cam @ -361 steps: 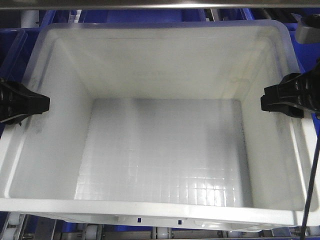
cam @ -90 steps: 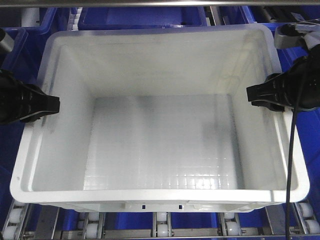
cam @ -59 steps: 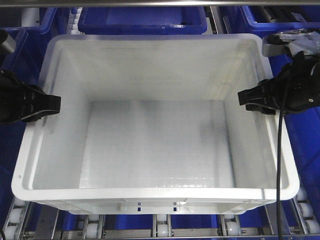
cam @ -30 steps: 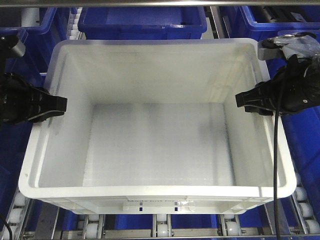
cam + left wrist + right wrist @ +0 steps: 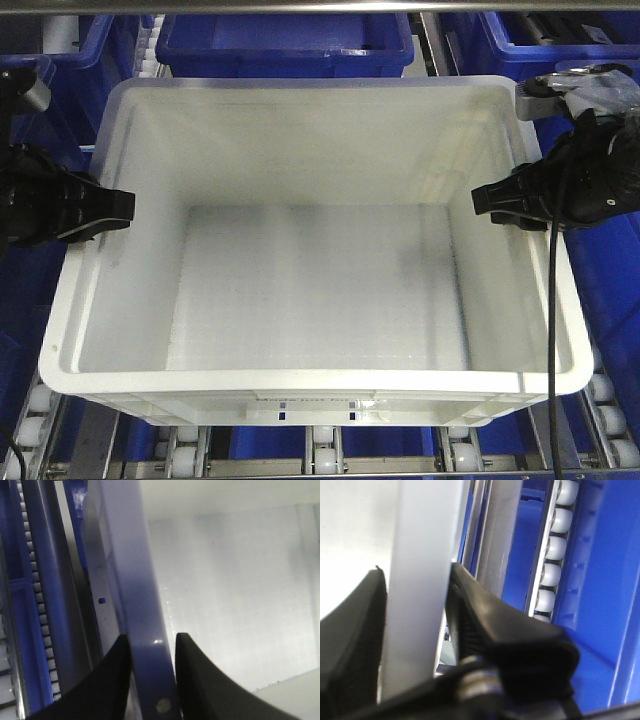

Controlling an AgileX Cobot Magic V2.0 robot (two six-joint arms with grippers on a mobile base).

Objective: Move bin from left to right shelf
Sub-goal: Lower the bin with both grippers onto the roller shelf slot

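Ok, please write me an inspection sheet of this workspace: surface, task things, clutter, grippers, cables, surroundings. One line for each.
Surface: roller rails of a shelf lane show under the bin's near edge.
Job's things: white bin, open top, nothing seen inside; it is held tilted over the rollers.
Clutter: nothing seen.
Grippers: left gripper has one finger on each side of the bin's left wall rim; right gripper does the same on the right wall rim. Both look closed on the rim.
Cables: black cable hangs from the right arm, down across the bin's right rim.
Surroundings: blue bins behind and at both sides; a metal bar runs across the top.
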